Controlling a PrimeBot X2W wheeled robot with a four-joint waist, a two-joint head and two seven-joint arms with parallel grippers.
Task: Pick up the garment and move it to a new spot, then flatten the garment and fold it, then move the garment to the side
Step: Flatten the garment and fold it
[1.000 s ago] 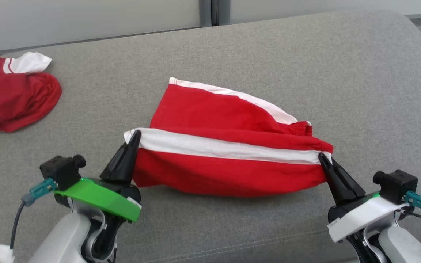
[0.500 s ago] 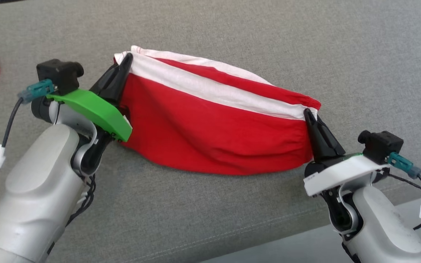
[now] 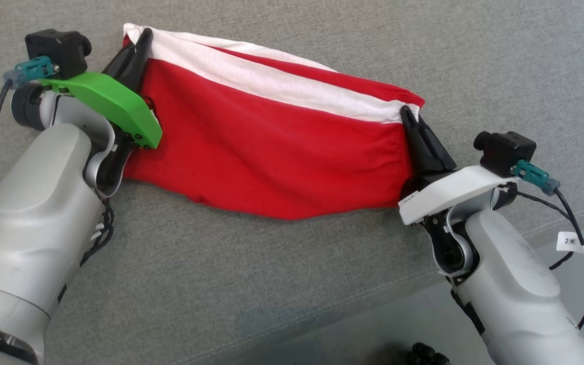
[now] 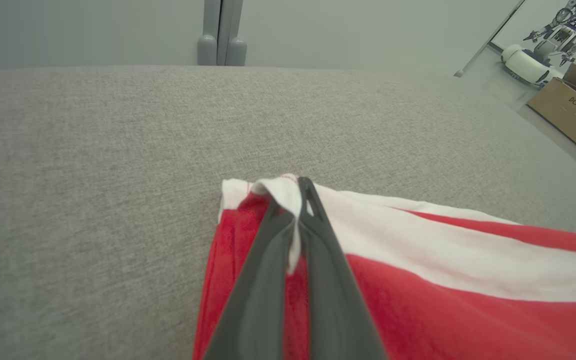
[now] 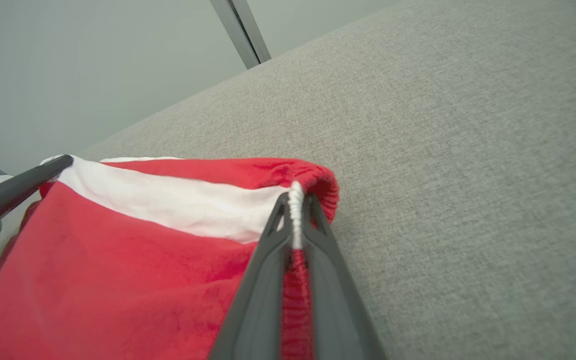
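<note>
The garment (image 3: 271, 147) is a red pair of shorts with a white stripe, stretched between both grippers above the grey cushion (image 3: 474, 66). My left gripper (image 3: 142, 38) is shut on its upper left corner, white cloth pinched between the fingers (image 4: 295, 210). My right gripper (image 3: 406, 112) is shut on the gathered right end (image 5: 295, 205). The red body (image 5: 93, 270) sags below the stripe, its lower edge at the cushion. In the right wrist view the left gripper's dark finger (image 5: 23, 187) shows at the far corner.
The grey cushion's front edge (image 3: 373, 299) runs low in the head view, with pale floor (image 3: 353, 339) beyond it. A wall post (image 4: 220, 35) stands behind the cushion. A cardboard box (image 4: 570, 112) and another robot (image 4: 543, 50) sit far right.
Both grippers have carried the garment's near edge away from me over its far half, the left farther than the right. The head view has tilted down, so the second red garment left the picture.
</note>
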